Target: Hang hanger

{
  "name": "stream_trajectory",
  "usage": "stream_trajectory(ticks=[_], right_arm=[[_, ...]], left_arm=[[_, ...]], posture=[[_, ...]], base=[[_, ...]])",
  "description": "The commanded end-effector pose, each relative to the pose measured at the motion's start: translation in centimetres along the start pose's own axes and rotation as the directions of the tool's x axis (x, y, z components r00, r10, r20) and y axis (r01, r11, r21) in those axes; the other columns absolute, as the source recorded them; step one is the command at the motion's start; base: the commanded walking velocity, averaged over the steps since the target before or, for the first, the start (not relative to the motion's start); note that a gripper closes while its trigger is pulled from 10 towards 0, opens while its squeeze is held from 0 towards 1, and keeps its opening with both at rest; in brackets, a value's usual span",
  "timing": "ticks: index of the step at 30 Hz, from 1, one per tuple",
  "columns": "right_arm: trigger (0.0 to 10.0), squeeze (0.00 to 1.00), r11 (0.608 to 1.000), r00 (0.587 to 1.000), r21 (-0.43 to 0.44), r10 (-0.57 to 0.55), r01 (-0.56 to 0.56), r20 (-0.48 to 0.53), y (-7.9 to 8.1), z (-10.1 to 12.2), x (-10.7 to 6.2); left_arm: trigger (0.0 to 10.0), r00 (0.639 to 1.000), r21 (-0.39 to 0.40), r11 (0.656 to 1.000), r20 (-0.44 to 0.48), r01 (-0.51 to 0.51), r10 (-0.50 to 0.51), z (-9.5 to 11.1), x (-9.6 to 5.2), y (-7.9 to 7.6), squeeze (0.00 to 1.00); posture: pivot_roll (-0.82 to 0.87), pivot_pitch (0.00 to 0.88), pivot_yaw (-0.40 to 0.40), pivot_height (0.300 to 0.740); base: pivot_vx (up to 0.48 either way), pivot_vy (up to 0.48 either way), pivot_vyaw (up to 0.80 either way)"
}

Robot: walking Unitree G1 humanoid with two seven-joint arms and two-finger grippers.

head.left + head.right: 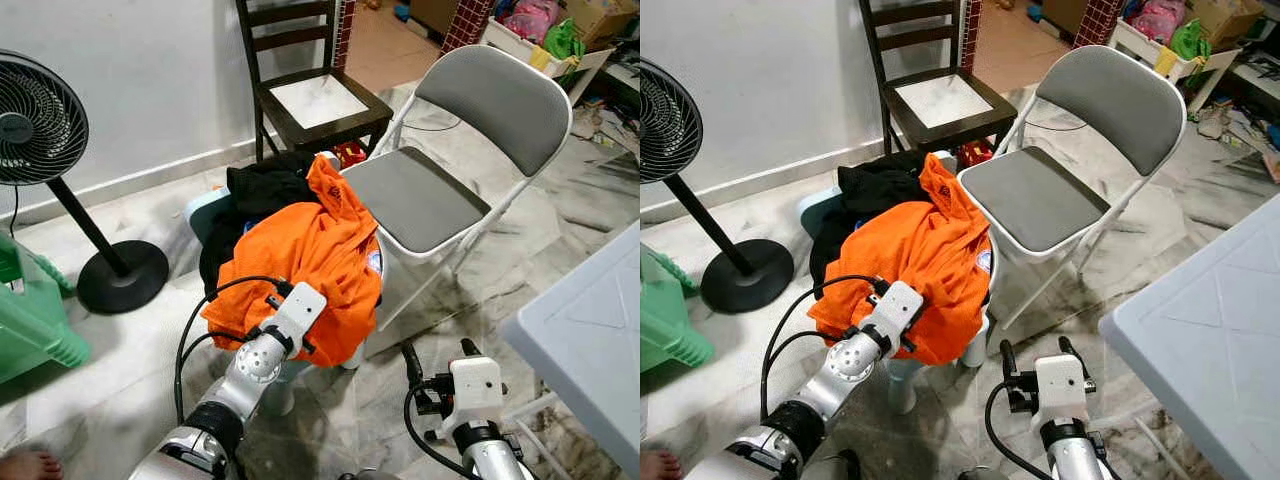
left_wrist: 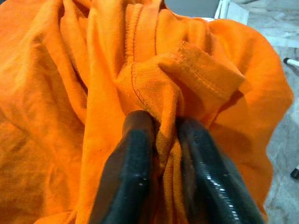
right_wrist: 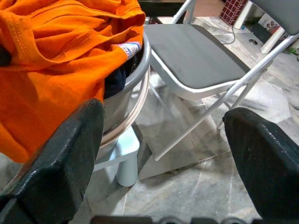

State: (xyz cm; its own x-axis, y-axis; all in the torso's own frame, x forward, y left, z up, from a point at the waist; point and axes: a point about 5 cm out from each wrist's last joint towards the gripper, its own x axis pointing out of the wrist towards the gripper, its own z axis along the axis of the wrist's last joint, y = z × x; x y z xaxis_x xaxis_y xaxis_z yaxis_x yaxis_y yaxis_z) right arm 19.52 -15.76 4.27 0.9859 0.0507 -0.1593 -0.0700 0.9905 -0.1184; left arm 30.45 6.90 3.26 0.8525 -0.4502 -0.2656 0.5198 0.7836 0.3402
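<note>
Left gripper (image 2: 166, 135) fingers pinched on orange shirt (image 1: 310, 255) fold atop basin (image 3: 133, 77); right gripper (image 3: 163, 154) wide, lower (no hanger visible).

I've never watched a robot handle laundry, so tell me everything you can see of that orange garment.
The orange garment looks like a soft knit shirt with stitched hems and a small printed label near one edge. It lies crumpled and draped over the rim of a grey basin standing on a pale stool, spilling down the side, beside black clothing. The left tool pinches a bunched fold of it between its black fingers.
</note>
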Motion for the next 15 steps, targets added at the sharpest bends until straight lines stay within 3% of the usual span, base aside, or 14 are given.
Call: stream_trajectory(ticks=[1, 6, 12, 15], right_arm=[[10.0, 0.00, 1.000, 1.000, -0.006, -0.008, 0.007, -0.020, -0.3, -0.3, -0.2], [10.0, 0.00, 1.000, 1.000, 0.005, 0.011, -0.011, -0.010, -0.1, -0.2, -0.2], [10.0, 0.00, 0.999, 0.999, 0.011, 0.038, -0.038, -0.003, -0.3, -0.1, -0.4], [10.0, 0.00, 0.999, 0.999, 0.009, 0.031, -0.031, -0.015, -0.5, -0.3, -0.5]], left_arm=[[0.0, 1.000, 0.018, 1.000, 0.010, 0.011, -0.011, -0.1, -0.1, -0.5, 0.00], [0.0, 0.998, 0.062, 0.998, 0.057, -0.019, 0.015, 0.4, -0.2, -0.3, 0.00], [0.0, 0.984, 0.087, 0.995, 0.175, -0.039, 0.023, 1.4, -0.8, 0.3, 0.00], [0.0, 0.947, 0.164, 0.983, 0.319, -0.078, 0.022, 3.1, -1.4, 1.0, 0.00]], posture=[[-0.07, 0.151, -0.105, 0.740], [-0.07, 0.152, -0.104, 0.740], [-0.08, 0.151, -0.102, 0.740], [-0.07, 0.152, -0.102, 0.740]], base=[[0.000, 0.000, 0.00], [0.000, 0.000, 0.00], [0.000, 0.000, 0.00], [0.000, 0.000, 0.00]])
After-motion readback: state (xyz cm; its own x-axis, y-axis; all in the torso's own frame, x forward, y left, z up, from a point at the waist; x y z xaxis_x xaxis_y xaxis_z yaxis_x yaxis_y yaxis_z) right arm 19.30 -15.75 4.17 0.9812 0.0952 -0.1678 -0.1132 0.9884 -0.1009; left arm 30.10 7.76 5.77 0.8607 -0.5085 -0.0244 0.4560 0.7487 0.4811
